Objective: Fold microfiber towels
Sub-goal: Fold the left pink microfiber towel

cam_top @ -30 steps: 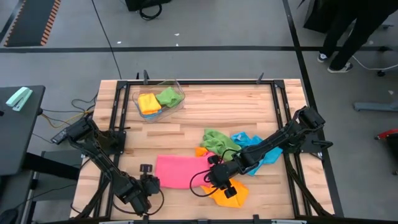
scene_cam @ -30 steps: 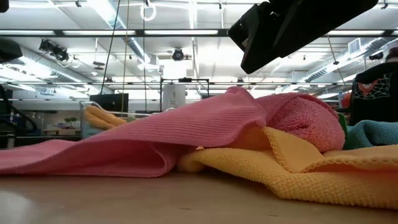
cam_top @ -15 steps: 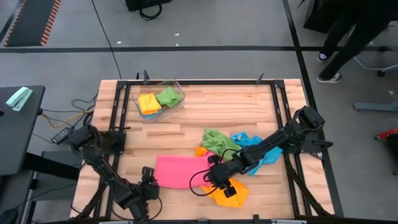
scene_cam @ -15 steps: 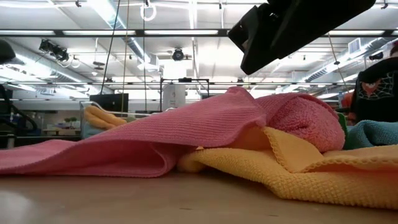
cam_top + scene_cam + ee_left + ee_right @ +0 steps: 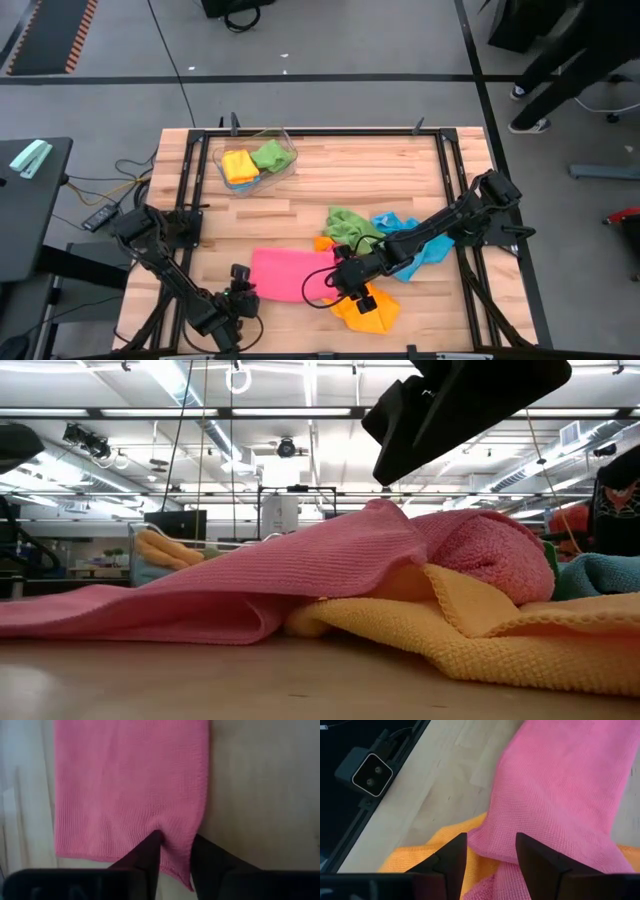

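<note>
Grey floor (image 5: 330, 95) around the table; strip lights (image 5: 180, 385) on the ceiling.

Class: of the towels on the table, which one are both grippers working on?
The pink towel: the left gripper pinches its edge and the right gripper straddles its other end.

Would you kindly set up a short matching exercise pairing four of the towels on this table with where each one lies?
Things:
1. pink towel
2. orange-yellow towel
3. blue towel
4. folded green towel

Places:
A. in the clear plastic bin at the far left of the table
B. spread near the front edge, pinched at one corner by the left gripper
C. partly under the pink towel's end, below the right gripper
D. crumpled beside the loose green towel, toward the right side

Pairs: 1-B, 2-C, 3-D, 4-A
</note>
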Robot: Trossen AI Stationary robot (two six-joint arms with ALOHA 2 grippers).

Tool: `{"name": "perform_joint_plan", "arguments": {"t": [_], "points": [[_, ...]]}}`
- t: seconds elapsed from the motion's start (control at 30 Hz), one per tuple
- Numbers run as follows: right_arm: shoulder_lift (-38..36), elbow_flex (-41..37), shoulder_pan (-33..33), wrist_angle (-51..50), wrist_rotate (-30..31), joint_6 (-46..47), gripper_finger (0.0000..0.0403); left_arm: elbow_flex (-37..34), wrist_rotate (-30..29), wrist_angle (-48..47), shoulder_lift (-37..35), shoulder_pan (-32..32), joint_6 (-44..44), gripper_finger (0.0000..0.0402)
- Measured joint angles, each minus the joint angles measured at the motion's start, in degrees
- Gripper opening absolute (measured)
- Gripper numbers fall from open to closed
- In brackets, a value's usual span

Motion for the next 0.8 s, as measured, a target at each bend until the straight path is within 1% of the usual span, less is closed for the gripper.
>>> {"name": "perform_joint_plan", "arguments": {"t": [0.07,0.2,0.23,0.4,0.53,0.63,0.73,0.8], "points": [[0.0,0.0,0.0,0.0,0.0,0.0,0.0177,0.2,-0.1,0.1,1.1,0.0,0.3,0.0081],[0.0,0.0,0.0,0.4,0.0,-0.3,0.0177,0.2,0.8,0.4,1.6,0.0,-1.0,0.0017],[0.0,0.0,0.0,0.8,0.0,-0.5,0.0177,0.5,1.0,-0.2,1.3,0.0,-1.4,0.0012],[0.0,0.0,0.1,5.0,0.2,-1.6,0.0177,4.6,4.1,-7.9,-2.2,0.3,-4.8,0.0012],[0.0,0.0,1.1,7.1,5.0,-4.1,0.0177,8.3,8.1,-14.6,-6.2,1.3,-8.3,0.0008],[0.0,0.0,2.6,8.7,8.5,-6.6,0.0177,10.2,10.8,-16.7,-9.5,2.2,-10.3,0.0017],[0.0,0.0,4.3,9.8,11.9,-8.8,0.0177,12.0,14.5,-19.6,-12.6,3.9,-10.3,0.0019],[0.0,0.0,5.3,10.5,14.2,-10.2,0.0177,14.5,16.6,-21.7,-14.7,5.6,-10.2,0.0013]]}}
